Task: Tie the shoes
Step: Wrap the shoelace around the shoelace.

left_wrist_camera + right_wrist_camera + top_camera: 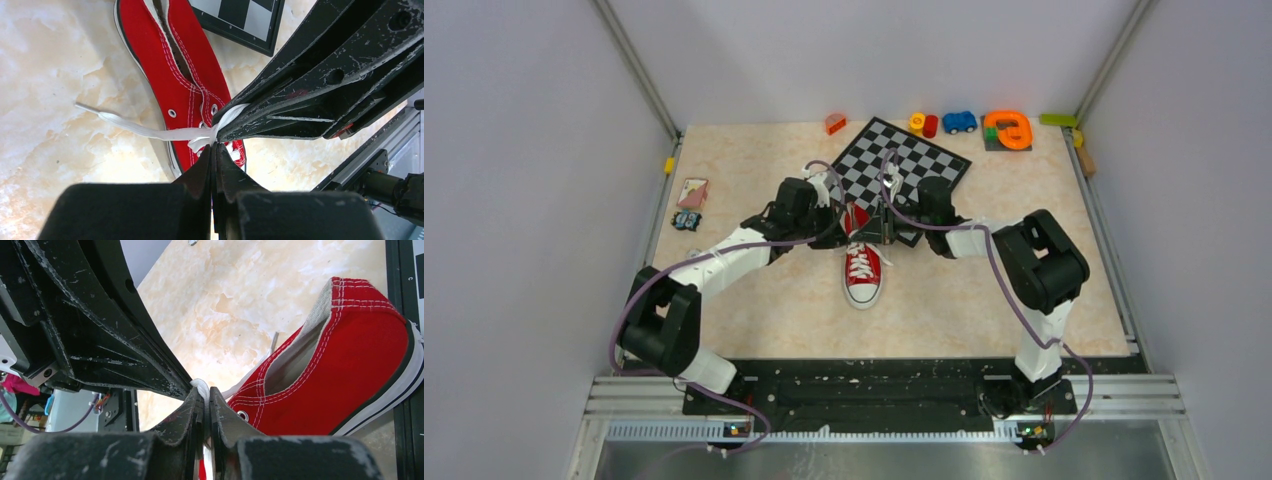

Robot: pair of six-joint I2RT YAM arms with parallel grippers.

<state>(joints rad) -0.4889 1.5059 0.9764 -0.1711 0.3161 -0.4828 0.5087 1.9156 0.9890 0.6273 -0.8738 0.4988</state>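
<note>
1. A red sneaker (pixel 862 275) lies in the middle of the tabletop (pixel 984 300). Its white toe cap points toward the arm bases and its heel toward the far side.
2. The heel end lies on the near corner of a chessboard (pixel 904 160), which lies at an angle behind the sneaker.
3. Both arms reach inward, and their tips meet above the upper eyelets, near the sneaker's opening.
4. The left pincer (pixel 214 147) has its fingers pressed together, with a bunch of white lace (pixel 150 132) caught right at the tips.
5. The right pincer (pixel 206 392) is also closed, clamped on the same lace just beside the left one. The two sets of tips almost touch.
6. In the left wrist view, a strand of lace runs from the pinch point across the side of the sneaker. Its free end lies flat on the tabletop.
7. In the right wrist view, the heel and open collar sit to the right, and the grey lining inside is visible.
8. A blue toy car (pixel 959 122) stands among other small toys along the far edge, well apart from the sneaker.
</note>
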